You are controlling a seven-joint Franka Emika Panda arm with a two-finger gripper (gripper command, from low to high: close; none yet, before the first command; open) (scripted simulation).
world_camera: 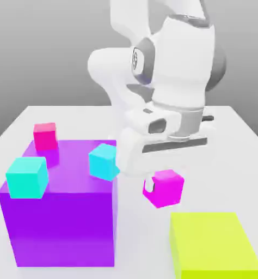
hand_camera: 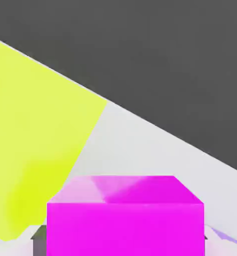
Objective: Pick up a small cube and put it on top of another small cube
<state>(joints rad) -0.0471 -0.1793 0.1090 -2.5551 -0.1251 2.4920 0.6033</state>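
So the tool has the magenta cube pinched, roughly 4 o'clock from the middle of the exterior view. The rose-pink cube is sitting on the big purple block, over toward 10 o'clock.

- The tabletop is brightly lit, almost washed out (the arm likewise).
- On the magenta cube's top, a pale, glare-like patch is seen.
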